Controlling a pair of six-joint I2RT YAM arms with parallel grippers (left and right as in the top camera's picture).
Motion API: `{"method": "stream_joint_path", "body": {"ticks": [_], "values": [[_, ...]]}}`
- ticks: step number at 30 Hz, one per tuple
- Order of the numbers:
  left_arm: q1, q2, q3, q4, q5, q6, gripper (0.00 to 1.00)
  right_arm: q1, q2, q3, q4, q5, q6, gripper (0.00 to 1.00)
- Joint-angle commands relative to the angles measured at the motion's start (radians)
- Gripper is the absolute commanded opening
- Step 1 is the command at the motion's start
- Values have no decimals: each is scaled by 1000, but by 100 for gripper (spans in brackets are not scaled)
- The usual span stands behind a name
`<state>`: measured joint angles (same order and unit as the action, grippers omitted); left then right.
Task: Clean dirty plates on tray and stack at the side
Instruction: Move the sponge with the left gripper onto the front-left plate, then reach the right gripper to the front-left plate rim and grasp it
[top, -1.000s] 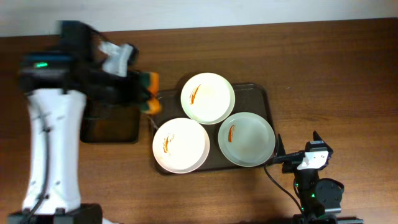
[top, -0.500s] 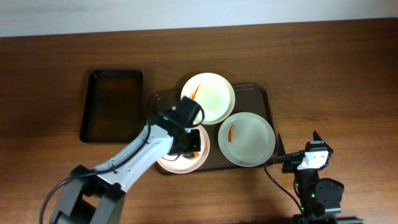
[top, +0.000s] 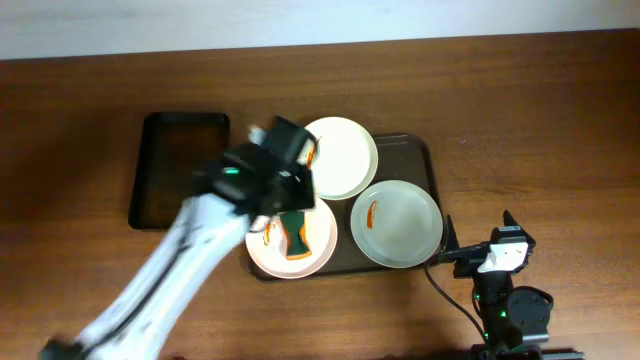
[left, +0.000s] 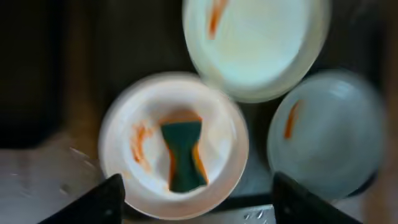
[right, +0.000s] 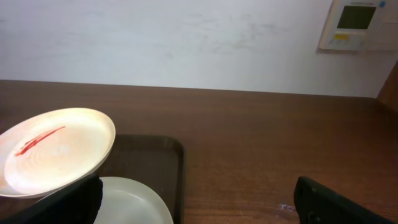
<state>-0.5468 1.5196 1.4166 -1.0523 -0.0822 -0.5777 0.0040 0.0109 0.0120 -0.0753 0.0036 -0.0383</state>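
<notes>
Overhead, sponge: a green-and-orange sponge (top: 294, 233) is lying on the lower-left cream plate (top: 322, 245) in the tray (top: 424, 152), its long axis running roughly up-down in the frame.
Overhead, arms: the left arm (top: 190, 240) is showing blurred over that plate, far nearer to it than the right arm (top: 505, 300). Its claw is well above the sponge and showing up-frame of it, blurred.
Left wrist: the left gripper (left: 197, 182) is hanging spread wide and empty. The sponge is lying at centre frame between its fingers, and the sauce smear (left: 140, 142) is showing to the sponge's left.
Right wrist: the right gripper (right: 199, 202) is standing open, holding nothing. A smeared plate (right: 59, 149) is sitting at lower left, and the sponge is not showing here.
</notes>
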Motion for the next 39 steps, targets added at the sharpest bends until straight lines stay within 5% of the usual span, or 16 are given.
{"method": "stream_joint_path", "body": {"ticks": [1,9,14,17,19,22,26,29,31,33,34,37,39], "values": [[119,-133,51,-89,-50,33,100,-6,-7,-6,-6,8,-6,98],[185,-138,-53,-356,-80,33,100,-6,-7,-6,-3,6,-5,98],[185,-138,-201,-227,-61,-17,100,-3,-7,-6,42,-706,526,98],[185,-138,-233,-207,-21,-7,100,-3,-7,-4,351,-889,646,98],[185,-138,-233,-210,-20,0,100,-5,2,38,372,-892,705,98],[185,-138,-233,-223,-19,0,100,-5,118,203,155,-971,566,98],[185,-138,-234,-227,-19,0,100,-5,509,585,-348,-933,173,98],[185,-138,-234,-228,-19,0,100,-4,799,902,-722,-643,101,98],[185,-138,-234,-227,-19,0,100,-4,935,1022,-789,-791,101,99],[185,-138,-235,-228,-19,0,100,-4,1025,1051,-743,-1029,101,70],[185,-138,-235,-228,-19,0,100,3,1081,1051,-707,-1046,101,67],[185,-138,-238,-230,-19,0,100,147,1257,1051,-737,-687,103,41],[185,-138,-238,-229,-19,0,100,278,1374,1051,-692,-578,151,41]]}}
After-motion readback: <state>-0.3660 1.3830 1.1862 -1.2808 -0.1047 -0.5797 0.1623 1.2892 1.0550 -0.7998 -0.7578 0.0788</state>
